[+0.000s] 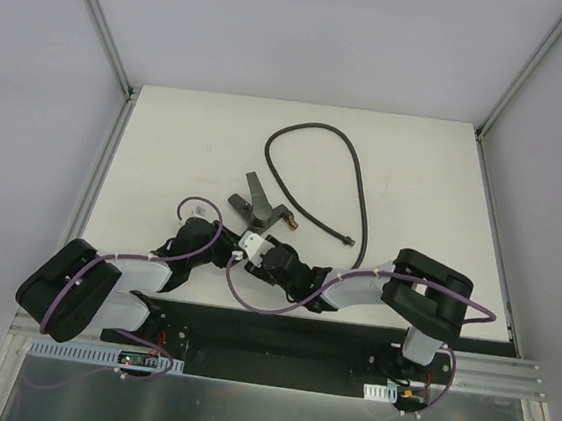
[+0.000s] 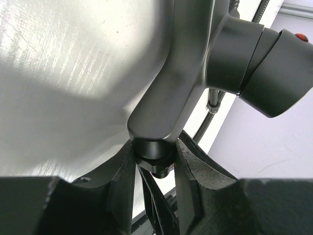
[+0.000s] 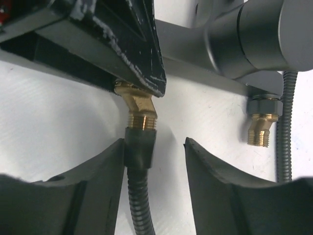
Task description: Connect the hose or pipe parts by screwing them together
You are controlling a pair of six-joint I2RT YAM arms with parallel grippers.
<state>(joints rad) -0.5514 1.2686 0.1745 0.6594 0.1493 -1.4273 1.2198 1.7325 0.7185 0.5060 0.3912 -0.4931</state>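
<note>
The dark-grey forked fitting (image 1: 252,198) lies mid-table, and my left gripper (image 2: 154,156) is shut on the dark nut at its lower end. The fitting (image 2: 186,73) rises up and to the right from the jaws. In the right wrist view the dark collar at the hose (image 3: 139,142) end sits against one brass threaded tip (image 3: 141,108). My right gripper (image 3: 154,144) is open around that collar. Its left finger (image 3: 105,166) touches the collar, while the right finger (image 3: 215,171) stands apart. A second brass tip (image 3: 260,129) is bare. The hose (image 1: 315,129) loops toward the far side.
The hose's other end (image 1: 351,241) lies right of the fitting. Purple cables (image 1: 251,303) run along both arms. White walls and metal rails (image 1: 93,181) border the table. Both arm bases stand on a black plate (image 1: 278,336) at the near edge.
</note>
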